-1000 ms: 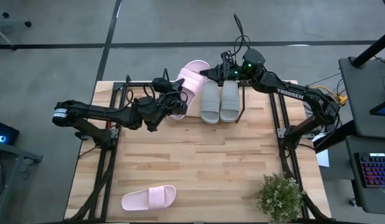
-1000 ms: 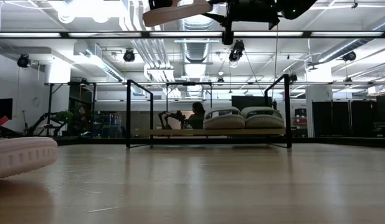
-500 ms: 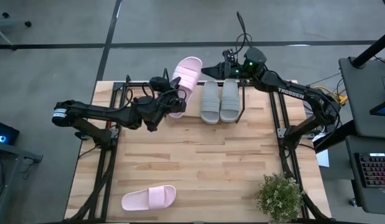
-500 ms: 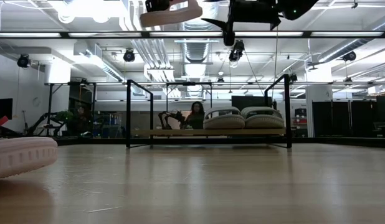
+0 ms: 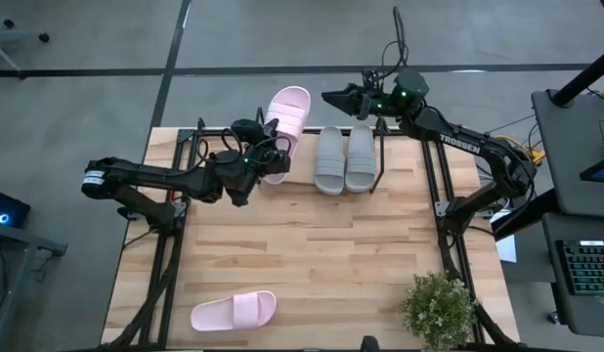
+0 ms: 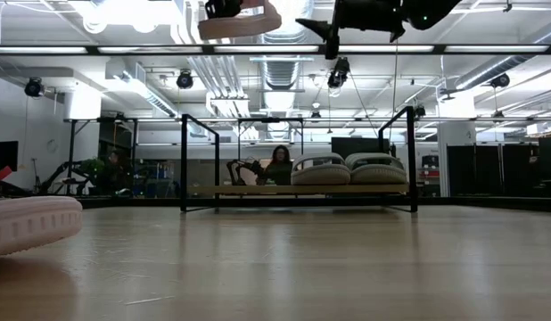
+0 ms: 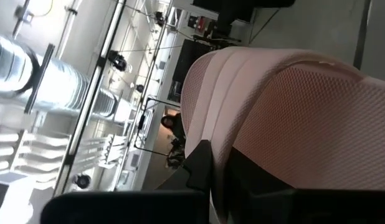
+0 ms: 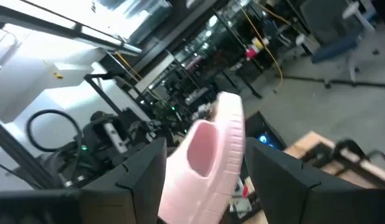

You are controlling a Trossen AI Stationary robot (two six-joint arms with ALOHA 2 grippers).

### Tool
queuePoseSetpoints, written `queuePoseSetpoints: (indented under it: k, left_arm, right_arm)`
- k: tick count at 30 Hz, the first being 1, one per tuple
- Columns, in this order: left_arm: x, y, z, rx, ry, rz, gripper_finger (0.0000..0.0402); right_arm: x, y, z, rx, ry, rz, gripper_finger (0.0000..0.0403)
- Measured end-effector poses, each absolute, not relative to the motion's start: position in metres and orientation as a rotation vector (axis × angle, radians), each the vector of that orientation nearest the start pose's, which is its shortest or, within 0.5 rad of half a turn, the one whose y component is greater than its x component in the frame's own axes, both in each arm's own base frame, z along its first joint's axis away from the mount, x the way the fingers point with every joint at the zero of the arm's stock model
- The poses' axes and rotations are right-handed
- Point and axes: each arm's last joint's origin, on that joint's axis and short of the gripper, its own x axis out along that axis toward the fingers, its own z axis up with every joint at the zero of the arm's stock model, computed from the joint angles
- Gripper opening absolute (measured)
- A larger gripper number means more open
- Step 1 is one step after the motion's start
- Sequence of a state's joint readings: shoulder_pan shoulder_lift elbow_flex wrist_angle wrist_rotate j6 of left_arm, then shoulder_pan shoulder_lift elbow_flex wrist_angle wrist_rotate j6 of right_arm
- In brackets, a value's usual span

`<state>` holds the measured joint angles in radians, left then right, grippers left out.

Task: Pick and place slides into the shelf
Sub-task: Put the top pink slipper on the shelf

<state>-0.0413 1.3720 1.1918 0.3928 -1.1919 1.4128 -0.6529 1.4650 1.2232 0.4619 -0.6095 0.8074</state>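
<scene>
A butcher-block tabletop [image 5: 312, 254] stands on a grey floor, and in the low view a lit workshop with ceiling ducts lies beyond it, where a person sits far off behind the shelf [image 6: 298, 190]. At twelve o'clock on the table the shelf already carries the two grey slides [image 5: 344, 159] side by side at its right end, leaving its left half bare. The left gripper [image 5: 266, 156] is closed on one pink slide [image 5: 285, 125], pinching it at the side by the strap and holding it aloft over the shelf's far edge, toe pointing to one o'clock. The right gripper [image 5: 339, 98] hangs just beside that toe, its fingers parted and holding nothing. The other pink slide [image 5: 234, 311] lies at seven o'clock near the table's front edge, well apart from both arms. The foam looks light and yielding, so a pinch on the sole edge or strap should hold without slipping. A potted plant [image 5: 439, 308] stands at five o'clock, clear of the work; the shelf's black uprights and the grey pair are what the pink slide must clear.
</scene>
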Motion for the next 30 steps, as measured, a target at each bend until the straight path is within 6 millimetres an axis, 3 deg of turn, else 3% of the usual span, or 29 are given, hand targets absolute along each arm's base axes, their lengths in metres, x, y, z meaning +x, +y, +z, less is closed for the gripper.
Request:
queuePoseSetpoints:
  k: [9,19,24,30]
  left_arm:
    - [0.294,0.015,0.404,0.941,0.533,1.119,0.0000]
    - [0.294,0.016,0.408,0.867,0.502,1.155,0.0000]
    - [0.294,0.016,0.408,0.868,0.503,1.154,0.0000]
    - [0.294,0.016,0.408,0.869,0.507,1.155,0.0000]
  right_arm:
    - [0.259,-0.176,0.408,0.553,-0.244,0.056,0.0208]
    - [0.251,-0.128,0.433,0.057,-0.291,0.121,0.0208]
    - [0.262,-0.095,0.425,-0.229,-0.182,-0.047,0.0208]
    - [0.272,-0.074,0.419,-0.401,-0.091,-0.225,0.0208]
